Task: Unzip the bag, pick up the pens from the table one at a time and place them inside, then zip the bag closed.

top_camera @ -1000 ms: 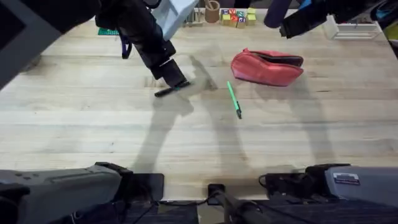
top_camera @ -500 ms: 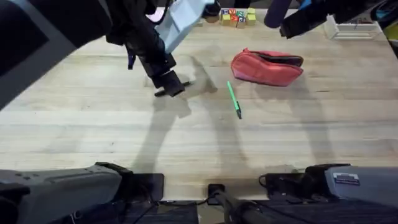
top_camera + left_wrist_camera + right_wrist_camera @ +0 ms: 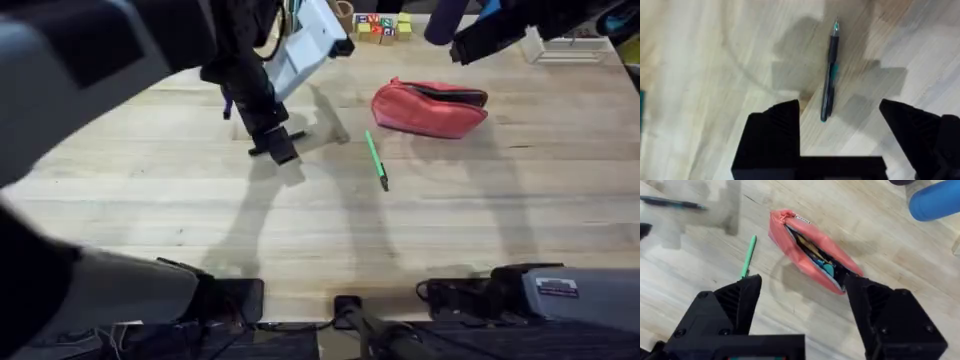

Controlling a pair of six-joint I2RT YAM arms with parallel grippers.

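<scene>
1. Bag [image 3: 430,108]: coral-pink fabric pouch lying on the bench [image 3: 320,230], well to the right of the left pincer and nearer the right pincer. Its dark zipper is open along the top. In the right wrist view the bag [image 3: 812,250] lies ahead of the right pincer's fingers, its mouth parted, with teal and yellowish items visible inside.

2. Green pen [image 3: 376,160]: bright green with a dark tip, flat on the bench, between the left pincer and the bag and just beside the bag, not touching it. In the right wrist view the green pen [image 3: 747,257] lies ahead of the pincer, beside the bag's closed end.

3. Black pen [image 3: 829,72]: slim and dark, with a silvery tip and a teal band, flat on the bench directly ahead of the gap between the left pincer's fingers, untouched. It also shows in the right wrist view [image 3: 672,202], well beyond the green pen.

4. Left pincer [image 3: 274,142]: low over the bench, above the black pen. In its own view the left pincer [image 3: 840,117] stands wide, holding nothing.

5. Right pincer [image 3: 802,300]: raised above the bench, near the bag, fingers spread wide, holding nothing.

6. Blue cylinder [image 3: 935,200]: on the bench beyond the bag from the right pincer, apart from it.
</scene>
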